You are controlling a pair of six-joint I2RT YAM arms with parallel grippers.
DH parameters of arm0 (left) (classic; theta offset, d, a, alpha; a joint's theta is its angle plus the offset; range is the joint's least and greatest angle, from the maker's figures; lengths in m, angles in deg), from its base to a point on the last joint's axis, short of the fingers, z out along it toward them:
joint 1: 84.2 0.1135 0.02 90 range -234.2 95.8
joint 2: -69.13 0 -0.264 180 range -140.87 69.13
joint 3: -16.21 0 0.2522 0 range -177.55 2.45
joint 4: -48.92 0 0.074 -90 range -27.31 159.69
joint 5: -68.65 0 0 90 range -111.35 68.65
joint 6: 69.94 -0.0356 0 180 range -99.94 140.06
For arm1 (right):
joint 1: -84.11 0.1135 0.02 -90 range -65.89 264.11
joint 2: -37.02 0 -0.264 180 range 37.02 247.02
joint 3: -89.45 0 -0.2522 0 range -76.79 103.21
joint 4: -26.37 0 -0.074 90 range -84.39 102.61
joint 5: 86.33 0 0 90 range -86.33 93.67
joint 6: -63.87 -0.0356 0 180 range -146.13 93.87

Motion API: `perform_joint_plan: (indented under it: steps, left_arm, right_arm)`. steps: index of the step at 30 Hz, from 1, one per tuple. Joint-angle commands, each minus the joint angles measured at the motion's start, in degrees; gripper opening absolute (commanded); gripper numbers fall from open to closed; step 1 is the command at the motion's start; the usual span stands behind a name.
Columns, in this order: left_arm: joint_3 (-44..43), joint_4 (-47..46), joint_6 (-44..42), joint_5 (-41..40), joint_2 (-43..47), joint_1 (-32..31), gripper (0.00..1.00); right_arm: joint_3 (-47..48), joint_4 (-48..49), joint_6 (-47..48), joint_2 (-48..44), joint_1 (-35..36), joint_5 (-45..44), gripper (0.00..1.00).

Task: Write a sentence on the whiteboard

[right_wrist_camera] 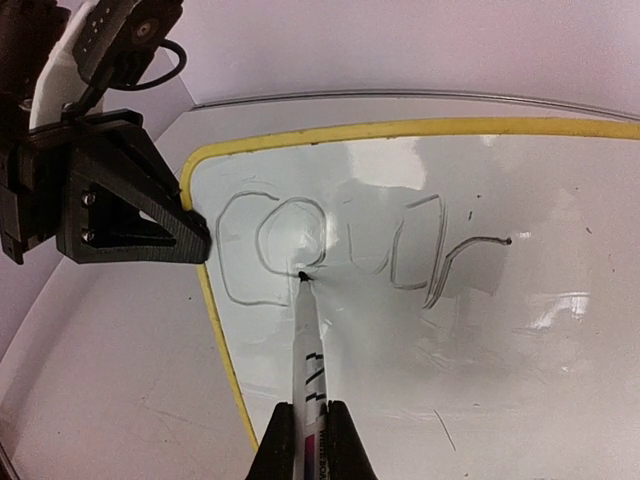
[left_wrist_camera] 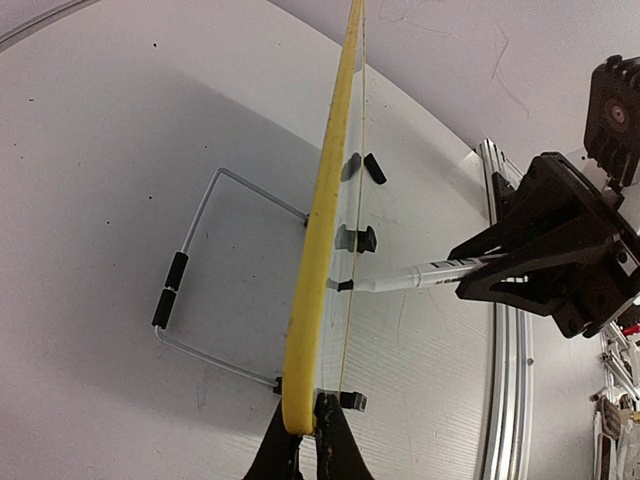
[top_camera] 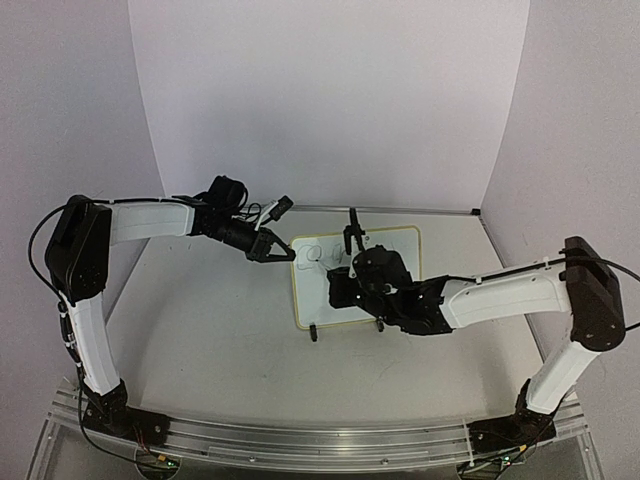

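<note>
The whiteboard [top_camera: 312, 295] stands propped on the table, white with a yellow rim [left_wrist_camera: 325, 200]. My left gripper [top_camera: 283, 253] is shut on its left edge; in the left wrist view the jaws [left_wrist_camera: 308, 420] pinch the rim. It also shows as a black wedge in the right wrist view [right_wrist_camera: 130, 210]. My right gripper [top_camera: 350, 275] is shut on a white marker [right_wrist_camera: 308, 340], with the jaws [right_wrist_camera: 311, 415] round its barrel. The marker's tip [right_wrist_camera: 302, 275] touches the board [right_wrist_camera: 480, 340] under the "o". The sentence [right_wrist_camera: 330, 245] reads "cour" in one line.
A wire stand [left_wrist_camera: 190, 290] props the board from behind. Two black clip feet [top_camera: 313, 333] [top_camera: 380, 323] sit at its near edge. An aluminium rail [top_camera: 300, 440] runs along the table's near edge. Walls enclose the back and both sides.
</note>
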Motion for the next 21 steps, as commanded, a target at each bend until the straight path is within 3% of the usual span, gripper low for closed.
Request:
perform_joint_plan:
  steps: [1,11,21]
  left_arm:
    - [-0.8,2.3,-5.9,-6.2,0.4,-0.7,0.0]
    - [-0.8,2.3,-5.9,-6.3,0.5,-0.8,0.0]
    - [-0.7,2.4,-6.0,-6.6,0.5,-0.9,0.0]
  right_arm:
    - [-0.5,-2.5,-0.4,-2.0,-0.6,-5.0,0.0]
    - [-1.8,0.9,0.7,-6.0,-0.6,-4.2,0.0]
    - [0.9,1.0,2.5,-2.9,-0.6,-4.7,0.0]
